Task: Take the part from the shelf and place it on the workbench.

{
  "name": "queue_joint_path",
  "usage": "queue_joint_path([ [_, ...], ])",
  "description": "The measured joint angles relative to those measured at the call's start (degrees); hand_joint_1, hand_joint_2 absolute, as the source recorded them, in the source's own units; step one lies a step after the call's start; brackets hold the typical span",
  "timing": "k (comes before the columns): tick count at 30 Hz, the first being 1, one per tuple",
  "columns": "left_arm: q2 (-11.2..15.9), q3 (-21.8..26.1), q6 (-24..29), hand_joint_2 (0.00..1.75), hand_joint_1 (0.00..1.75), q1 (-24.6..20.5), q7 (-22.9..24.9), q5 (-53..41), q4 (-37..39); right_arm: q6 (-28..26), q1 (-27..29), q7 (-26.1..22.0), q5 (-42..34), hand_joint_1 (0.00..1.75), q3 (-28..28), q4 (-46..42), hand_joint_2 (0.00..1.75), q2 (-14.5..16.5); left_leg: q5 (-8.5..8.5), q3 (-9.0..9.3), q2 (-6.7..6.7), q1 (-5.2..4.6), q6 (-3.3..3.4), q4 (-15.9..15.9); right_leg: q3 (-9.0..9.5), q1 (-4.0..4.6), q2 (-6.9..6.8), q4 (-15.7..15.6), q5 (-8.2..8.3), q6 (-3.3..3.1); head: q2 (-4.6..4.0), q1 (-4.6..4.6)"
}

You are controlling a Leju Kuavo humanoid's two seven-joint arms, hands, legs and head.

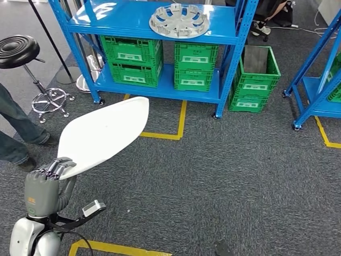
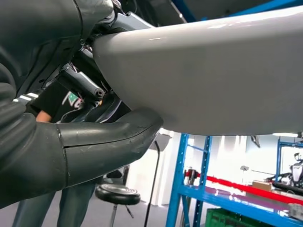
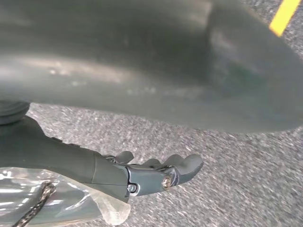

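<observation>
White curved part (image 1: 105, 133), long smooth leaf-shaped panel, held up over grey carpet (image 1: 225, 181), well in front of blue shelf (image 1: 161, 24), tilted with far tip raised toward shelf. Near end clamped in left hand (image 1: 50, 176): dark fingers (image 1: 56, 166) over the top edge, thumb below. Same grip in left wrist view, part (image 2: 214, 71) resting across thick grey thumb (image 2: 107, 142), fingers wrapped over near edge. Right hand (image 3: 157, 172) hanging low over carpet, fingers stretched out nearly straight, loose, grasping nothing; clear plastic wrap beside wrist.

Silver wheel cover (image 1: 179, 20) lying flat on shelf's top level. Green crates (image 1: 132, 58) stacked on shelf's lower level, two stacks side by side, second stack (image 1: 195, 66) to the right. Two more green crates stacked on floor just beside shelf's right post. Yellow floor tape (image 1: 177, 125) marking a bay in front of shelf. Black round stool (image 1: 18, 50) left of shelf, chrome base on carpet. Person's legs in jeans (image 1: 14, 128) left of shelf, near stool. Second blue rack (image 1: 322, 80) well right of shelf.
</observation>
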Motion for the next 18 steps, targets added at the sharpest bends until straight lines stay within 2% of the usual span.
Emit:
queue_joint_path([
  [1,0.0,0.0,0.0,1.75,1.75,0.0,0.0,0.0,0.0,0.0,-0.1,0.0,0.0,0.0,0.1,0.0,0.0,0.0,0.43,-0.14,0.02,0.03,-0.34,0.1,0.88,0.13,0.04,-1.7,-0.86,-0.25,-0.01,0.09],
  [2,0.0,0.0,0.0,1.75,1.75,0.0,0.0,0.0,0.0,0.0,0.0,0.0,0.0,0.0,0.2,0.0,0.0,0.0,0.73,-0.24,-0.01,0.12,-0.69,0.1,0.62,0.12,-0.03,-1.9,-0.87,-0.63,-0.01,0.07],
  [3,0.1,0.0,0.0,1.75,1.75,0.0,0.0,0.0,0.0,0.0,0.1,0.0,0.0,0.0,0.3,0.0,0.0,0.0,0.3,-0.39,-0.05,0.24,-1.05,0.5,0.39,0.11,-0.12,-1.9,-0.52,-1.02,-0.01,0.05],
  [4,0.1,0.0,0.0,1.75,1.75,0.1,0.0,0.0,0.0,0.0,0.2,0.0,0.0,0.0,0.4,0.0,0.0,0.0,-1.09,-0.8,-0.1,0.33,-1.42,1.7,0.17,0.07,-0.26,-1.9,-0.14,-1.48,-0.01,-0.02],
  [5,0.2,0.0,0.0,1.75,1.75,0.1,0.0,0.0,0.0,0.1,0.3,0.0,0.0,0.0,0.4,0.0,0.0,0.1,-3.32,-1.58,-0.14,0.41,-1.73,4.2,-0.14,0.03,-0.41,-1.9,0.3,-1.88,-0.01,-0.12],
  [7,0.2,0.0,0.0,1.75,1.75,0.3,-0.1,0.0,0.0,0.1,0.3,-0.1,0.1,0.0,0.5,0.0,0.0,0.1,-8.36,-3.72,-0.14,0.49,-2.18,11.8,-0.98,0.17,-0.55,-1.8,1.05,-2.3,-0.01,-0.28],
  [8,0.2,0.0,0.0,1.75,1.75,0.4,-0.1,0.0,0.0,0.1,0.3,-0.1,0.1,0.0,0.5,0.0,0.0,0.1,-9.74,-4.4,-0.14,0.49,-2.25,15.0,-1.36,0.26,-0.57,-1.8,1.39,-2.33,-0.01,-0.3],
  [9,0.2,0.0,0.0,1.75,1.75,0.5,-0.2,0.0,0.0,0.2,0.4,-0.2,0.1,0.0,0.5,0.0,0.0,0.1,-10.0,-4.25,-0.15,0.49,-2.21,16.5,-1.68,0.35,-0.56,-1.7,1.69,-2.31,-0.01,-0.31],
  [10,0.2,0.0,0.0,1.75,1.75,0.6,-0.2,0.0,0.0,0.2,0.4,-0.2,0.1,0.0,0.5,0.0,0.0,0.1,-9.22,-3.04,-0.16,0.46,-2.03,15.7,-1.95,0.44,-0.53,-1.5,1.96,-2.28,-0.01,-0.31],
  [12,0.2,0.0,0.0,1.75,1.75,0.7,-0.3,0.0,0.0,0.1,0.5,-0.3,0.1,0.0,0.6,0.0,0.0,0.2,-6.53,1.76,-0.23,0.26,-1.11,8.8,-2.34,0.6,-0.5,-1.2,2.29,-2.23,-0.01,-0.26],
  [13,0.3,0.0,0.0,1.75,1.75,0.7,-0.4,0.1,0.0,0.1,0.4,-0.3,0.1,0.0,0.7,0.0,0.0,0.3,-5.66,4.04,-0.25,0.07,-0.49,5.1,-2.61,0.67,-0.51,-1.1,2.41,-2.12,-0.01,-0.19],
  [14,0.3,0.0,0.0,1.75,1.75,0.8,-0.5,0.2,-0.1,0.1,0.4,-0.3,0.1,0.0,0.8,0.0,0.0,0.4,-5.27,5.55,-0.26,-0.18,0.02,2.5,-2.87,0.61,-0.55,-1.0,2.54,-1.92,-0.01,-0.16],
  [15,0.3,0.0,0.0,1.75,1.75,0.9,-0.5,0.3,-0.1,0.1,0.4,-0.3,0.2,0.0,0.9,0.0,0.0,0.5,-5.34,6.2,-0.27,-0.41,0.43,1.0,-3.14,0.48,-0.6,-0.9,2.7,-1.66,-0.01,-0.17],
  [16,0.3,0.0,0.0,1.75,1.75,1.0,-0.6,0.4,-0.2,0.0,0.4,-0.3,0.2,0.0,0.9,0.0,0.0,0.6,-5.35,6.35,-0.24,-0.54,0.49,0.3,-3.43,0.49,-0.64,-0.8,2.78,-1.53,-0.01,-0.23],
  [18,0.3,0.0,0.0,1.75,1.75,1.1,-0.8,0.5,-0.3,0.0,0.4,-0.3,0.2,0.0,1.0,0.0,0.0,0.7,-5.4,6.22,-0.24,-0.62,0.18,-0.3,-3.84,0.45,-0.71,-0.6,2.87,-1.53,0.0,-0.31],
])
